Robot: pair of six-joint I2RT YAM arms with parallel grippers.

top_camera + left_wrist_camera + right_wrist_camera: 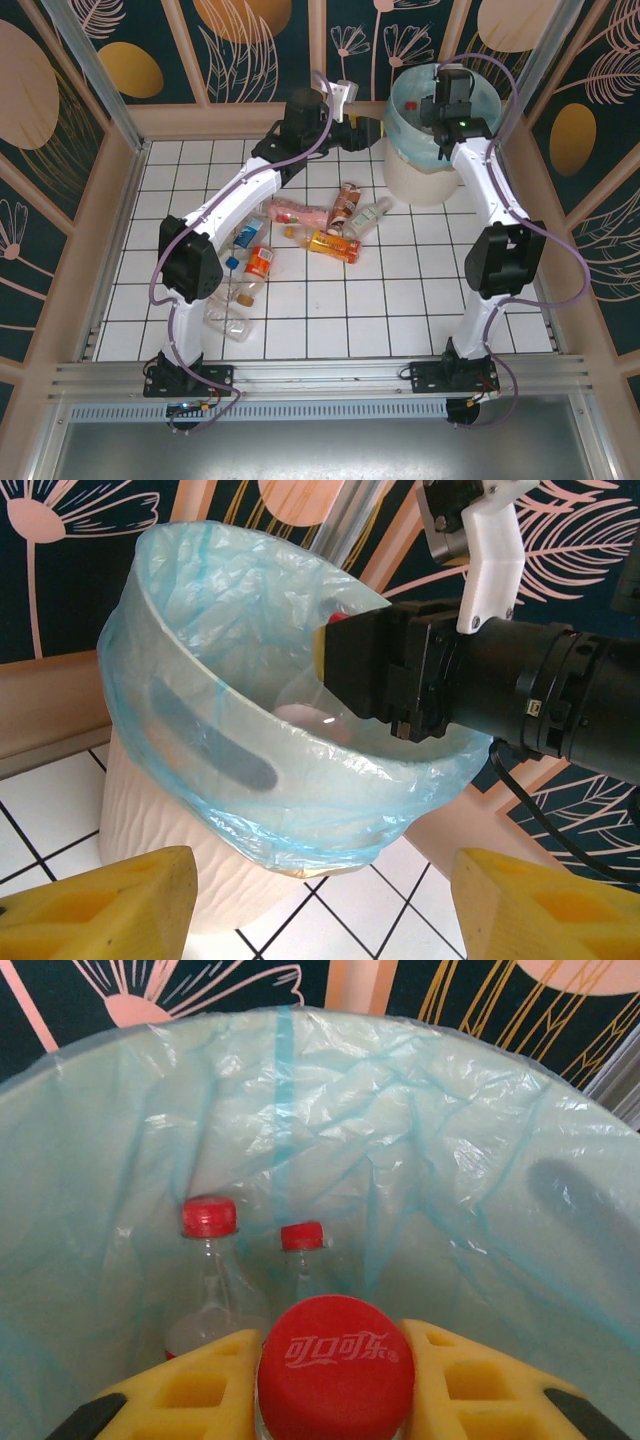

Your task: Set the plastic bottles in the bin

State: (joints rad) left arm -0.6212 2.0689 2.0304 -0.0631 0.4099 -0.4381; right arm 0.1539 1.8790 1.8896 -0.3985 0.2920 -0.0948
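Ok so, working outward from the bases: there's a scatter of plastic bottles (335,245) lying on the white tiled table (400,300), mid-left and reaching almost to the foot of the bin. Those are for later rounds. Past them, my left jaws are apart with nothing in them. The yellow pads (110,905) are spread wide and sit just beside the bin (150,820) on its left flank.

The step in hand is on the right arm. There my right jaws are clamped on a bottle up at the cap end. From the wrist cam its red cap (335,1365) sits well inside the ring of the blue-green liner (400,1160), not over the rim. Two more red-capped bottles (210,1217) stand deeper down against the far wall.

So I reckon all that's left here is the release. I wouldn't travel any further. I'd open the jaws fully in one go so the bottle drops clean rather than hanging off one pad, then come straight up before swinging back. The liner looks loose and crinkly, and dragging sideways could snag it or tip the bin. I'd also hold the left arm where it is until the right is clear, since they're close.
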